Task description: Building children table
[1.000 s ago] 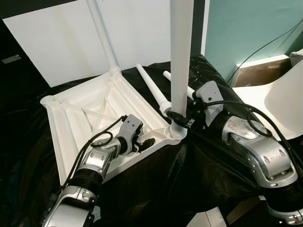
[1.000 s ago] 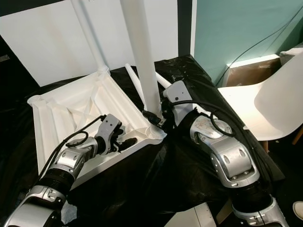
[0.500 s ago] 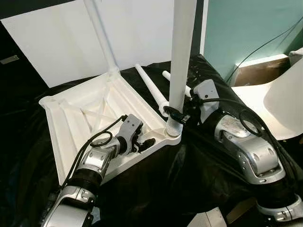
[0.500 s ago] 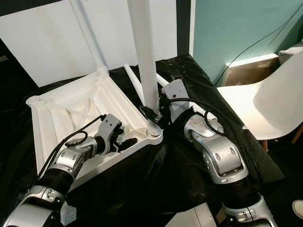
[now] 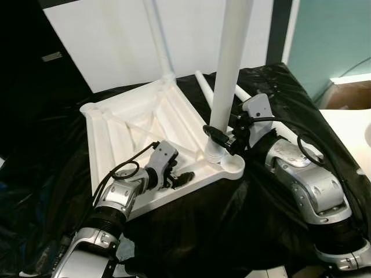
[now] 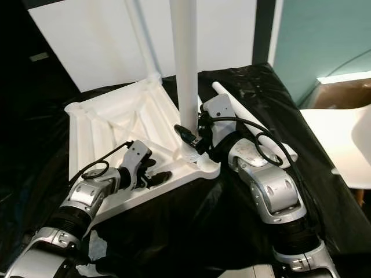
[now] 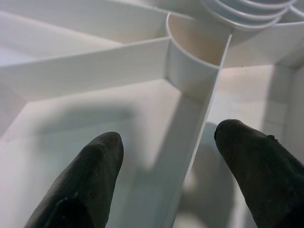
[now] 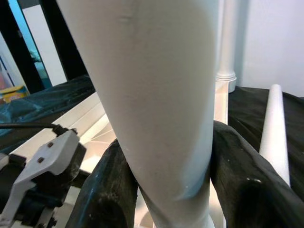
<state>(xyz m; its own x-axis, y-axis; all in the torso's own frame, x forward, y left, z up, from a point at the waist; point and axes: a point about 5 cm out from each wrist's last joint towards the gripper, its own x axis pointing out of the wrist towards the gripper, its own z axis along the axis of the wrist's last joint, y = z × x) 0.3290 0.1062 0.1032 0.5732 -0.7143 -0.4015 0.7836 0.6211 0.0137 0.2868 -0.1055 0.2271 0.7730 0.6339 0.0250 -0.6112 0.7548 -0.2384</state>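
Clamping the white table leg (image 5: 231,69) low on its shaft, the right gripper (image 5: 222,138) has one black finger pressed on each side of the tube, as the right wrist view shows (image 8: 161,95). That leg stands close to upright with a slight lean, its long axis running from the threaded foot up out of the top of the head views. Its lower end sits inward of the round socket at the near right corner of the tabletop (image 5: 139,124), just beside a half-round lobe of the corner.

The left gripper (image 5: 181,178) lies inside the tabletop's near edge with its fingers (image 7: 85,185) spread apart, straddling a thin white rib that leads to a curved socket wall; the fingers pinch nothing.

The tabletop lies upside down on black sheeting (image 5: 197,231), ribbed underside facing up, one corner pointing toward the robot's right. A second leg (image 5: 159,37) is already fitted at the far corner and rises steeply, tilted a little to the left. Two loose legs (image 6: 249,121) lie flat on the sheeting beyond the right arm, roughly side by side, running away from the robot. A white panel (image 5: 110,40) stands behind the table.
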